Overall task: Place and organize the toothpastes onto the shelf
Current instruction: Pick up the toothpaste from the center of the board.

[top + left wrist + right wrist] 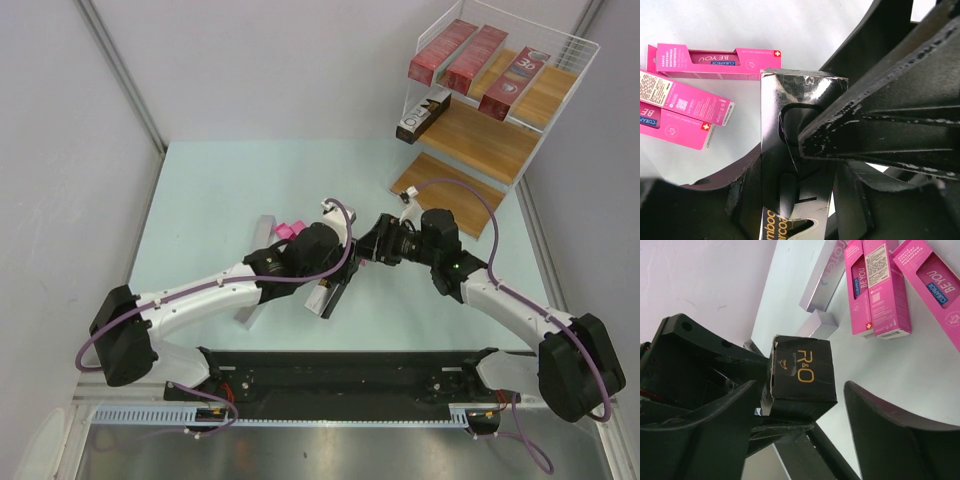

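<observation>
- Left gripper (333, 282): clamped on a silver-grey carton (790, 125), held over the middle of the table (220, 190). The yellow lettering on the carton's side is cut off. Only "mboo" and "rcoa" are legible.
- Right gripper (802, 390): jaws apart, straddling the black end of the same carton, which bears "R&O" in gold. A gap shows between the carton and one finger (900, 435), so this gripper has no hold on it.
- Table, just beyond the grippers: three pink cartons (885, 290) lie flat, close together. They are marked "CURAPROX" and "BE YOU". One side reads "GENTLE EVERYDAY WHITENING TOOTHPASTE".
- Near the pink ones: two loose silver cartons (825, 275) lie on the table. Their writing is not legible.
- Shelf (575, 60), far right of the table: three dark red cartons (475, 58) lie side by side on the top board, and one shows "3D".
- Middle board: one shelved silver carton (423, 115) with a black end lies at the front left edge.
</observation>
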